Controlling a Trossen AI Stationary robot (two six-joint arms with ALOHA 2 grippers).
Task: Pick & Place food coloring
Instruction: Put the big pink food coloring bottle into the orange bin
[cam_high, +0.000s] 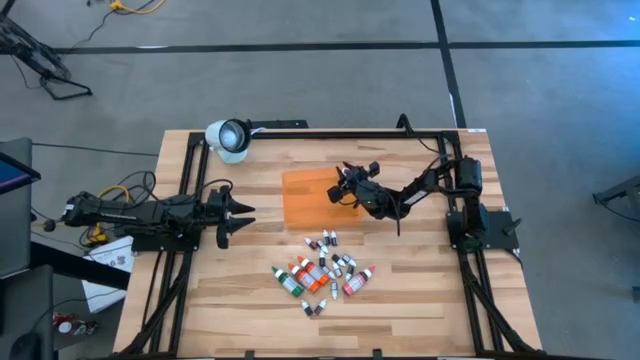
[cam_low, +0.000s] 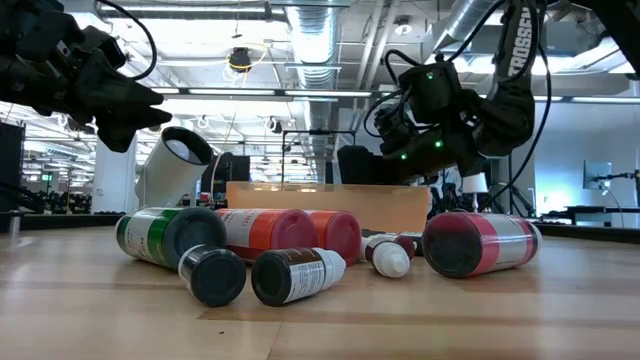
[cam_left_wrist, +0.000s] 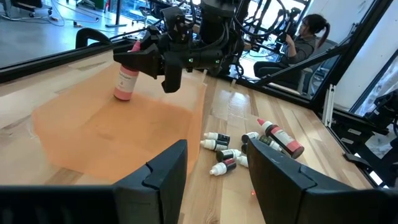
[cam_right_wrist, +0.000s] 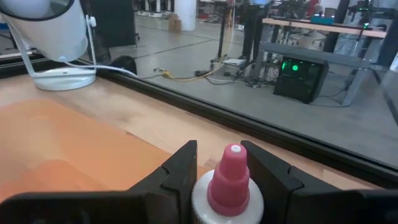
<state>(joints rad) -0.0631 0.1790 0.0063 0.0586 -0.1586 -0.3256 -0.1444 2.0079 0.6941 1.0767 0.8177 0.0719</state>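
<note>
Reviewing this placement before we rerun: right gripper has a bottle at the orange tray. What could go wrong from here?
1. The bottle stands upright on the orange tray between the right gripper's fingers; a skewed release could tip it.
2. It sits near the tray's edge, so it might roll off.
3. The remaining bottles lie tightly clustered; the next grasp may knock neighbours. Left gripper waits, open, at the table's left.

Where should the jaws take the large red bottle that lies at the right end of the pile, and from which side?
Probably from straight above, around the middle of the body. In the low view the red bottle lies on its side, dark base toward the camera. The table beside it is bare on the outer side, so a finger fits there. The inner finger must slip past the small white-capped vial.
</note>
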